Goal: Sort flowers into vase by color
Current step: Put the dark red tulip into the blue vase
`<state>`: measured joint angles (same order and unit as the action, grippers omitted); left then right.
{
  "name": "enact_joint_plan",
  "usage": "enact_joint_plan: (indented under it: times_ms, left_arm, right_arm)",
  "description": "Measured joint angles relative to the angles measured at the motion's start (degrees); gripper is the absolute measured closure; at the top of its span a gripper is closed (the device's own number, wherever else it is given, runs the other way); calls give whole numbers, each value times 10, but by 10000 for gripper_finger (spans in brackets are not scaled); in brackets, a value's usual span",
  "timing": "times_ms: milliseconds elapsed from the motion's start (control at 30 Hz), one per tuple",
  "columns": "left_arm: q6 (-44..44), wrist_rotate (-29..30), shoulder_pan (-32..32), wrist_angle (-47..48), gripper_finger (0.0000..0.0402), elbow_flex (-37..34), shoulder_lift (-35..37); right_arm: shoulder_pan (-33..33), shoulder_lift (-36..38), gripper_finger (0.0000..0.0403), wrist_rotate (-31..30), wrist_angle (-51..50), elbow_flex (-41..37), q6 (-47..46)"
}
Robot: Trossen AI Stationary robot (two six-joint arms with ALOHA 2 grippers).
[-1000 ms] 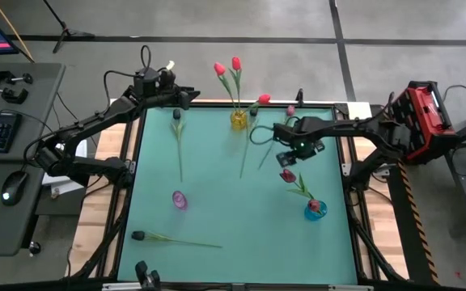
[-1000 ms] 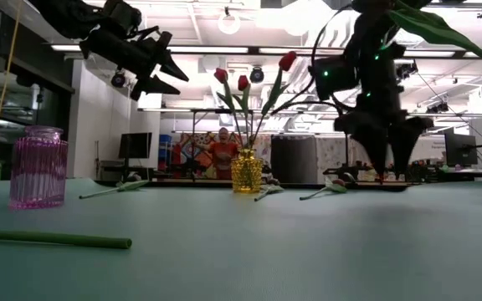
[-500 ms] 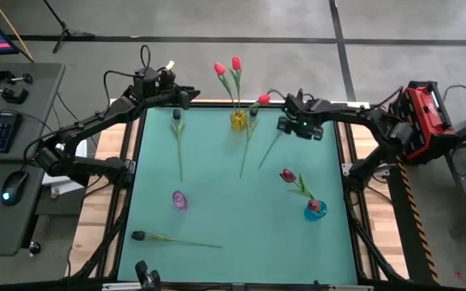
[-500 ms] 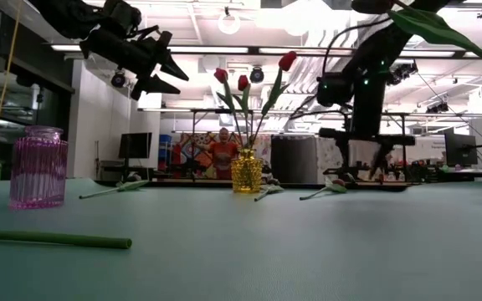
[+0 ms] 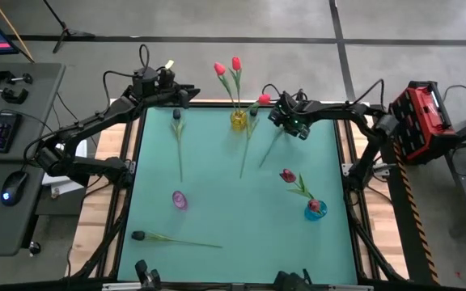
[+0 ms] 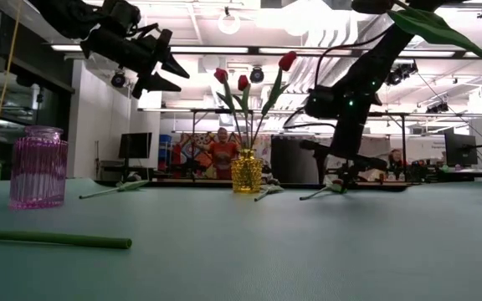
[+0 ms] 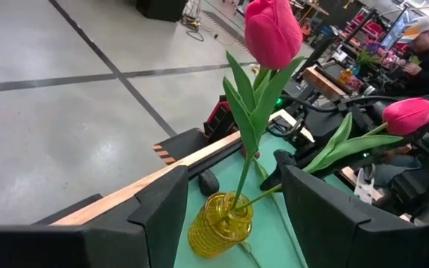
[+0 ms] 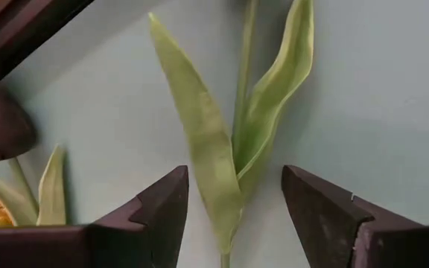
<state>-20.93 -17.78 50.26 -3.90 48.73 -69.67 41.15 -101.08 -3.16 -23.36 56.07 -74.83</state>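
Note:
A yellow vase (image 5: pixel 239 120) at the far edge holds three red flowers (image 5: pixel 235 64). My right gripper (image 5: pixel 285 122) is open and points steeply down over a flower lying on the mat; its stem (image 5: pixel 269 153) runs out toward the near side. In the right wrist view its fingers stand either side of that flower's green leaves (image 8: pixel 229 149) without touching them. My left gripper (image 5: pixel 189 95) hangs open above the far left corner, facing the yellow vase (image 7: pixel 220 227). A blue vase (image 5: pixel 315 210) holds a crimson flower (image 5: pixel 288 175).
A purple vase (image 5: pixel 180 200) stands left of centre. Loose flowers lie on the mat: a dark-headed one (image 5: pixel 247 145) beside the yellow vase, one at far left (image 5: pixel 179 145), and one near the front edge (image 5: pixel 176 240). A person (image 6: pixel 223 152) stands far behind the table.
My right gripper has gone from mid-table toward the far edge and the yellow vase, sunk close to the mat and rolled its wrist, so it now stands over the lying flower's leaves. Its fingers stay open.

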Motion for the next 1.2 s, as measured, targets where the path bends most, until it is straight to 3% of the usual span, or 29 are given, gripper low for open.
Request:
enact_joint_plan:
  times_ms: [200, 267, 400, 567, 933, 1200]
  left_arm:
    - [-15, 0, 0, -2, 198, 0, 0]
    - [-16, 0, 0, -2, 198, 0, 0]
    - [-28, 0, 0, -9, 198, 0, 0]
    - [-43, 0, 0, -24, 198, 0, 0]
    - [-75, -13, -7, -38, 198, 0, 0]
    - [-122, -69, -55, -89, 198, 0, 0]
  right_arm:
    - [-6, -10, 219, -25, -7, 2, 2]
    - [-8, -7, 256, -32, -20, 2, 14]
    - [-7, 7, 375, -50, -50, -1, 55]
    - [-1, 67, 395, -55, -79, -1, 124]
    - [-37, 385, 401, -66, -138, 0, 365]
    - [-125, 620, 402, -160, -242, 0, 383]
